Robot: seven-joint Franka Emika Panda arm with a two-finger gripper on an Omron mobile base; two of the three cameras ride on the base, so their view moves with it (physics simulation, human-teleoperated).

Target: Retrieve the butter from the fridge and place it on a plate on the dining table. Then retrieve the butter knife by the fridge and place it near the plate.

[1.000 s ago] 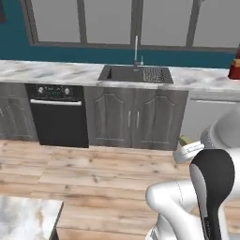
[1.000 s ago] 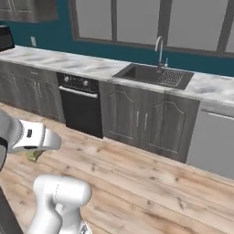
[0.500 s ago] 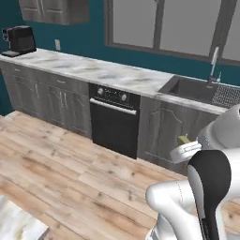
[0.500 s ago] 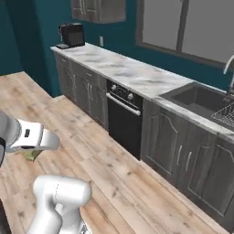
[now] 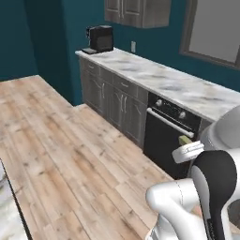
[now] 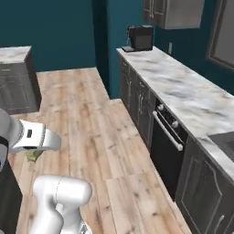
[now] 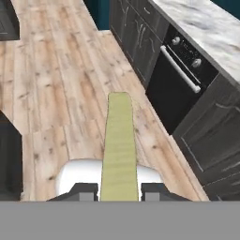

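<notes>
Kitchen floor of pale wood planks spreads under us as we travel, with nothing of the task set down yet. Nearest to us, our fingers (image 7: 119, 191) are clamped on the butter (image 7: 119, 150), one dark tip on either side of the pale yellow-olive stick, which juts forward from between them over the floor. From the left base view its end (image 5: 185, 140) peeks out beside the white wrist. So we judge the first fetch done: the butter is out of the fridge and in our grip, carried in the air. Beyond it runs a row of dark cabinets with a black oven (image 7: 180, 79) under a marbled worktop (image 6: 183, 93), and at the far corner of that worktop stands a coffee machine (image 6: 139, 39). Left for us: setting the butter on the plate, then fetching the knife.
</notes>
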